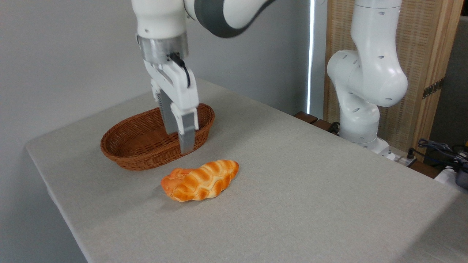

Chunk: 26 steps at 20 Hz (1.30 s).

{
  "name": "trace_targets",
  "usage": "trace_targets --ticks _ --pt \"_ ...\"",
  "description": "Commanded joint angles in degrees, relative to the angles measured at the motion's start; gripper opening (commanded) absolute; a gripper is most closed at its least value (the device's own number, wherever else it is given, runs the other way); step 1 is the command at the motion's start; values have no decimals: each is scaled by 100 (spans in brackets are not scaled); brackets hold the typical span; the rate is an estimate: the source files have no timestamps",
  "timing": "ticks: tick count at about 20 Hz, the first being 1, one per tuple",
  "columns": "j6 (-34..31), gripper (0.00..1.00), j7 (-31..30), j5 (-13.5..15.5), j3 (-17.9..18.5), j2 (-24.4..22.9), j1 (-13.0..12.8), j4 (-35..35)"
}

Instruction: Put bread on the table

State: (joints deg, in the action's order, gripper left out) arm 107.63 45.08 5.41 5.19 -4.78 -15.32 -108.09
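The bread lies flat on the bench at centre frame, just in front of the wicker basket and apart from it; the task looks done. The end effector hangs above, centre-left, before the basket's near rim, holding nothing; its fingers are spread wide apart.

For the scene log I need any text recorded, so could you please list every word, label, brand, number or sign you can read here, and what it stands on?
None: no readable text shows on the bread, the wicker basket, the table, the gripper or the arm.
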Motion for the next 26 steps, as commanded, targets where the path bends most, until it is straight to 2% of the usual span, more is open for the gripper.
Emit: trace_targets --ticks 1,4,7,12,18,21,24,26 --pt "117 100 -674 5 -176 205 -59 393" --pt "451 100 -1342 -197 -247 337 -59 394" --pt "478 100 -1669 -207 -299 469 -59 402" --pt "469 100 -1616 -215 -203 425 11 437" --pt "372 100 -1634 -215 218 355 12 481" --pt "258 100 -1634 -233 298 320 12 490" --pt "249 100 -1625 -662 289 320 12 517" --pt "249 100 -1625 -637 298 320 12 525"
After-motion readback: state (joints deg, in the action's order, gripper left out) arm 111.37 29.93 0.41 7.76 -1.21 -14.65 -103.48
